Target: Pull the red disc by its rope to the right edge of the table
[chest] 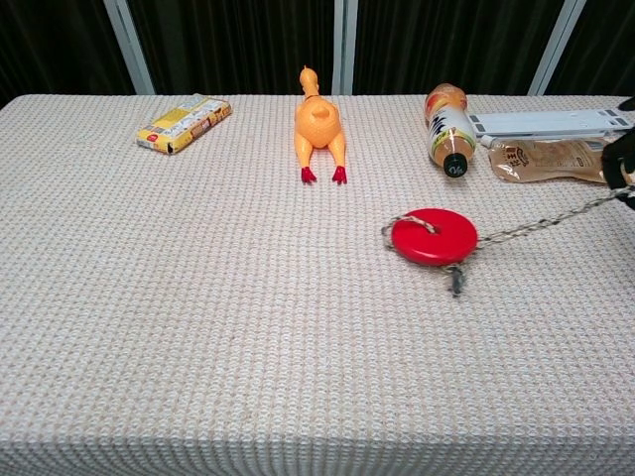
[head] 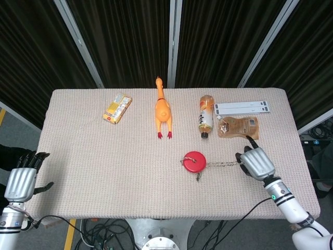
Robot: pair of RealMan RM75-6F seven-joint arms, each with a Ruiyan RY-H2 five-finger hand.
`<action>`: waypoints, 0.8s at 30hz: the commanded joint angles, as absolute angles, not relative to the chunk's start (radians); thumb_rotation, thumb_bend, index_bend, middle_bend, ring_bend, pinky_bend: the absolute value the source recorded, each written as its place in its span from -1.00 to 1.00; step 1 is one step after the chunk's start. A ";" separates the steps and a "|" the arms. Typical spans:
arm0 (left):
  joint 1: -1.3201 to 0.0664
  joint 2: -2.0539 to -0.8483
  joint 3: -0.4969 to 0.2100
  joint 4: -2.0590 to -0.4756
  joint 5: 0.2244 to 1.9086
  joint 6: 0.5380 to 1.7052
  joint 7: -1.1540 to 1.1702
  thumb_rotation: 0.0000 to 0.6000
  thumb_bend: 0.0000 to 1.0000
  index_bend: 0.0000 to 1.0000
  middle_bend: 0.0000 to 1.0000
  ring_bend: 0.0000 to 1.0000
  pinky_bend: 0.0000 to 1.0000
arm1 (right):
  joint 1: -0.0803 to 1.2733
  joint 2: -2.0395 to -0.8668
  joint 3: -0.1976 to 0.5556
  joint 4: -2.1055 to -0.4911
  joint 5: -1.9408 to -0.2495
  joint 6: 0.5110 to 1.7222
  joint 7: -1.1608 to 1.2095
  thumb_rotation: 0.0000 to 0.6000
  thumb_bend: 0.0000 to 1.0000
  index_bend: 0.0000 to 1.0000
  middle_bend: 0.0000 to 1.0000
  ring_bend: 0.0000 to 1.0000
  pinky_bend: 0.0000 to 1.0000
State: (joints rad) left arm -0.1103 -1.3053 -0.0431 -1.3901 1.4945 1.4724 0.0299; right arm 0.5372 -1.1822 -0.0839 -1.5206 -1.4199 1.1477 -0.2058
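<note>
The red disc (head: 194, 161) (chest: 434, 236) lies flat on the table right of centre. Its braided rope (head: 222, 164) (chest: 541, 222) runs taut rightward from the disc into my right hand (head: 255, 163), which grips the rope's end near the table's right side. In the chest view only the fingertips (chest: 622, 159) of that hand show at the right border. A short rope tail (chest: 455, 280) trails below the disc. My left hand (head: 22, 179) hangs off the table's left edge with fingers apart, holding nothing.
At the back stand a yellow snack box (head: 117, 108), a rubber chicken (head: 162, 110), a lying bottle (head: 206, 117), a brown pouch (head: 239, 127) and a white strip (head: 243, 107). The table's right edge (head: 302, 151) is just beyond my right hand.
</note>
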 commanded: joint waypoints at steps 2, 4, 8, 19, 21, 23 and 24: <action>-0.114 -1.304 -0.043 -1.401 1.497 1.470 0.043 1.00 -0.96 -0.61 -0.64 -0.81 -0.71 | 0.481 -1.165 -0.085 -1.453 -1.397 1.175 -0.140 1.00 0.02 1.00 0.93 -0.25 -1.00; -0.115 -1.302 -0.043 -1.407 1.497 1.470 0.049 1.00 -0.96 -0.61 -0.64 -0.81 -0.71 | 0.458 -1.161 -0.079 -1.423 -1.384 1.185 -0.108 1.00 0.02 1.00 0.93 -0.25 -1.00; -0.115 -1.300 -0.042 -1.413 1.496 1.469 0.057 1.00 -0.96 -0.61 -0.64 -0.81 -0.71 | 0.418 -1.153 -0.069 -1.372 -1.360 1.194 -0.052 1.00 0.02 1.00 0.93 -0.25 -1.00; -0.117 -1.301 -0.040 -1.418 1.498 1.469 0.061 1.00 -0.96 -0.61 -0.64 -0.81 -0.71 | 0.349 -1.126 -0.035 -1.303 -1.331 1.197 0.033 1.00 0.03 1.00 0.93 -0.26 -1.00; -0.117 -1.302 -0.040 -1.418 1.498 1.469 0.060 1.00 -0.96 -0.61 -0.64 -0.81 -0.71 | 0.357 -1.126 -0.031 -1.320 -1.354 1.197 0.029 1.00 0.03 1.00 0.93 -0.26 -1.00; -0.117 -1.304 -0.040 -1.417 1.499 1.470 0.058 1.00 -0.96 -0.61 -0.64 -0.81 -0.71 | 0.376 -1.133 -0.017 -1.356 -1.387 1.204 0.017 1.00 0.03 1.00 0.93 -0.26 -1.00; -0.117 -1.305 -0.040 -1.416 1.499 1.470 0.058 1.00 -0.96 -0.61 -0.64 -0.81 -0.71 | 0.389 -1.142 -0.004 -1.379 -1.404 1.210 0.005 1.00 0.03 1.00 0.93 -0.26 -1.00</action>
